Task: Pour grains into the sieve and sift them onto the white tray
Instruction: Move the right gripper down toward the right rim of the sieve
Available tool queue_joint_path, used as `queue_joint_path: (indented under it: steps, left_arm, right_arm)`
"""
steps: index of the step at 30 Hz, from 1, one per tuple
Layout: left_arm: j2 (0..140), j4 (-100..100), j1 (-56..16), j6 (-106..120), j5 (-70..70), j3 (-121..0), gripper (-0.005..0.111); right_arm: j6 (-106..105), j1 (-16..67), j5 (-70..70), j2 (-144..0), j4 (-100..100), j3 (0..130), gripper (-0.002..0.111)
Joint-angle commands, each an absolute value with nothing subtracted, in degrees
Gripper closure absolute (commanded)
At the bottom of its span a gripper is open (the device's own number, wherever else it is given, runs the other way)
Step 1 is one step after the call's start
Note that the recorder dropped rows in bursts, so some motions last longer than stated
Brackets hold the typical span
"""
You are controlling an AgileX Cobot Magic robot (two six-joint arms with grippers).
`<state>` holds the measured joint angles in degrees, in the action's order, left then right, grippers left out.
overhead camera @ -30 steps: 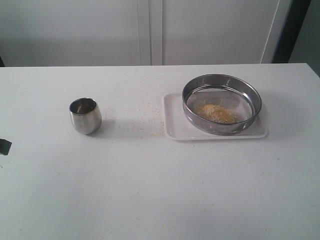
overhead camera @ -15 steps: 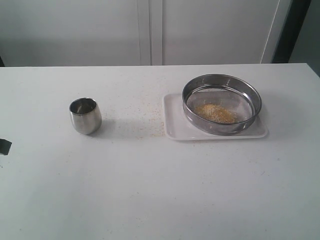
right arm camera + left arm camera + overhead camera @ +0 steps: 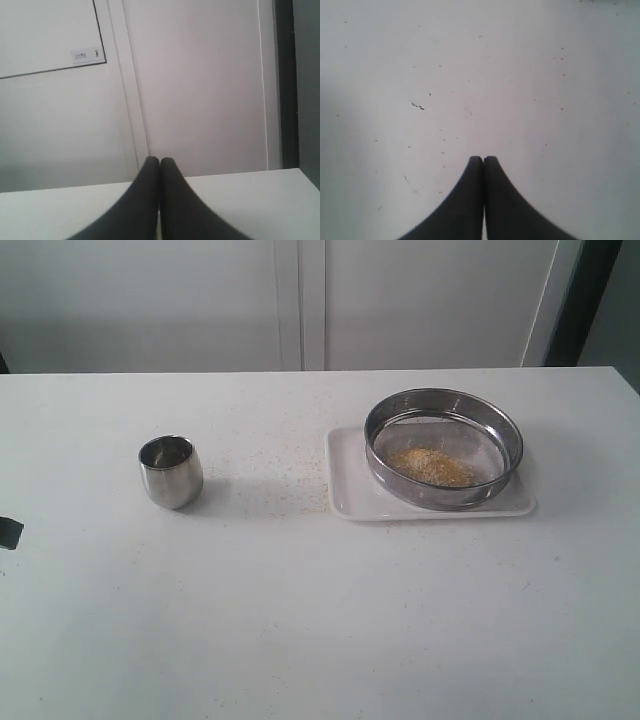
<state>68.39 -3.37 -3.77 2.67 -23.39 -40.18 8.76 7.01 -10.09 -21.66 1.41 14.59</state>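
Golden-yellow grains [image 3: 432, 466] sit in the round steel sieve [image 3: 443, 502] on the white rectangular tray [image 3: 345, 490]; sifting seemingly remains. Left gripper [image 3: 483, 159], right gripper [image 3: 159, 160]: closed, empty.

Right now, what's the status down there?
Left gripper shut, empty. Right gripper shut, empty. Sieve on white tray, grains inside. Cup stands apart; stray grains on table between.

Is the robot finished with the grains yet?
Pouring looks done: the grains lie in the sieve, which sits on the white tray; the cup stands apart. Nothing is in hand: both jaws are shut and empty. Left: a pile shows in the sieve, so sifting may remain.
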Motion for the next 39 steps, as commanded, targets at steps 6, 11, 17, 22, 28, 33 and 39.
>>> queue_joint_path:
  steps: [6,11,17,22,28,33,39]
  left_arm:
    - [67.89,-3.58,-3.58,2.58,-23.63,-39.91,0.107]
    - [67.89,-3.58,-3.58,2.58,-23.63,-39.91,0.107]
    - [67.89,-3.58,-3.58,2.58,-23.63,-39.91,0.107]
    - [67.89,-3.58,-3.58,2.58,-23.63,-39.91,0.107]
    - [67.89,-3.58,-3.58,2.58,-23.63,-39.91,0.107]
    - [67.89,-3.58,-3.58,2.58,-23.63,-39.91,0.107]
    - [67.89,-3.58,-3.58,2.58,-23.63,-39.91,0.107]
  right_arm:
    - [-4.41,6.84,6.55,-43.82,1.47,31.88,0.108]
    - [-6.22,6.84,15.02,-52.26,1.47,38.86,0.108]
    - [-6.62,6.84,26.25,-60.11,1.47,47.76,0.108]
    - [-7.44,6.84,35.73,-67.96,1.47,56.10,0.108]
    - [-7.82,6.84,44.37,-76.53,1.47,63.88,0.108]
    - [-7.82,6.63,49.02,-84.05,1.47,69.62,0.108]
    - [-7.33,4.81,52.83,-92.03,1.70,76.67,0.108]
